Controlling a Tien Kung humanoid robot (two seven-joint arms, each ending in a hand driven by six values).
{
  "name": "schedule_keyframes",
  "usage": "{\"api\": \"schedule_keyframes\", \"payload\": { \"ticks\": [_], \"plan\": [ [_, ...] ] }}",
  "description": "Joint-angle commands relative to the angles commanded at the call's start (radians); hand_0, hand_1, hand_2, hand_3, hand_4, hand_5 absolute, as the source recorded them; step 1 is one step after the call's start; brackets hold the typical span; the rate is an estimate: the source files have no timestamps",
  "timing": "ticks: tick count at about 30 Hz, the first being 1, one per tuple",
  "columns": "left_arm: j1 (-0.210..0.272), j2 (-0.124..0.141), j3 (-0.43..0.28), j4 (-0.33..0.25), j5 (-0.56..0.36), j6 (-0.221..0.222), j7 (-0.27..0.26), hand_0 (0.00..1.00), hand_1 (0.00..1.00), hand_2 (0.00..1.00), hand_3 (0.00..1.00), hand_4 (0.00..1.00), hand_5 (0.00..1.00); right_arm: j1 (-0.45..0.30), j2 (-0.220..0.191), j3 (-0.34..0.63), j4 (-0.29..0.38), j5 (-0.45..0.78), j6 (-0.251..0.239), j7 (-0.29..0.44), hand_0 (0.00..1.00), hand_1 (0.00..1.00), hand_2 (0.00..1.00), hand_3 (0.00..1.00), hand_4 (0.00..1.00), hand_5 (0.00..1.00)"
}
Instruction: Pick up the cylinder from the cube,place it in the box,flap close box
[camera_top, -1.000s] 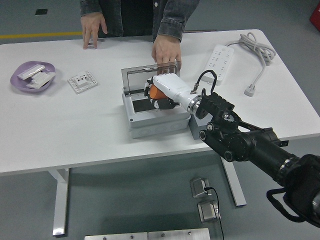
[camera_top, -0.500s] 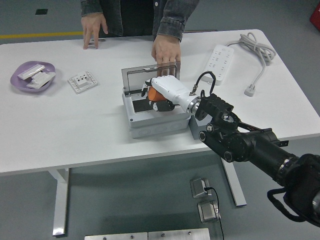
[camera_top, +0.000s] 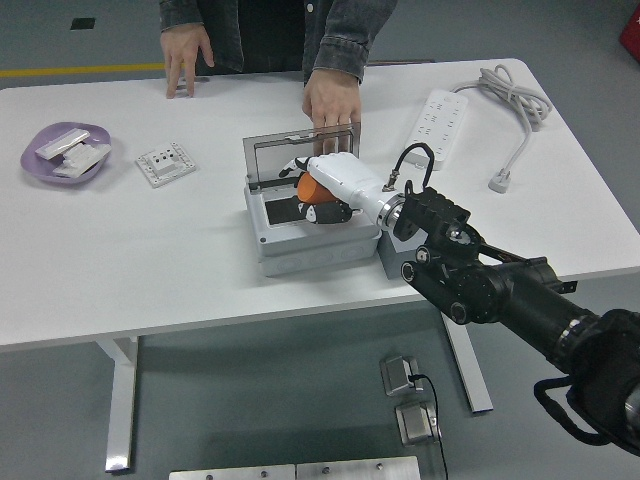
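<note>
right hand (camera_top: 318, 190) seemingly grips orange cylinder (camera_top: 310, 187) over box (camera_top: 310, 243).

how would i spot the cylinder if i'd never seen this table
Find the grey box with its clear lid propped up at the middle of the white table. Just over its open top, the robot's white right hand grips the cylinder. It is the only orange thing here.

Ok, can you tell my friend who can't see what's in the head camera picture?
The robot's right hand holds an orange cylinder just above the open grey box in the middle of the white table. A person across the table holds the box's lid up with one hand.
</note>
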Motion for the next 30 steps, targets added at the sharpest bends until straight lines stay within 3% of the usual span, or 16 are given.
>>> {"api": "schedule_keyframes", "payload": {
  "ticks": [10,14,23,29,30],
  "plan": [
    [-0.001,-0.003,0.002,0.0,0.003,-0.003,-0.001,0.656,0.647,0.597,0.666,0.665,0.184,-0.008,0.0,0.006,0.016,0.008,0.001,0.0,0.665,0.595,0.681,0.876,0.944,0.432],
    [0.004,-0.006,0.002,0.0,-0.003,-0.002,-0.003,0.656,0.647,0.597,0.666,0.664,0.185,-0.025,-0.001,0.004,0.085,0.047,0.007,-0.007,0.669,0.592,0.68,0.876,0.947,0.435],
    [0.011,-0.008,0.0,0.0,-0.01,-0.001,-0.006,0.655,0.646,0.574,0.664,0.663,0.182,-0.009,-0.098,0.036,0.273,0.159,0.074,-0.049,0.669,0.586,0.678,0.874,0.947,0.435],
    [0.004,-0.001,-0.01,0.0,0.006,-0.001,-0.005,0.655,0.647,0.567,0.665,0.662,0.18,0.063,-0.108,0.089,0.204,0.179,0.114,-0.065,0.673,0.583,0.669,0.858,0.944,0.431],
    [0.002,0.001,-0.01,0.0,0.007,-0.001,-0.004,0.655,0.646,0.576,0.665,0.662,0.181,0.076,-0.106,0.093,0.183,0.184,0.118,-0.065,0.655,0.555,0.646,0.805,0.949,0.443]
  ]
}}
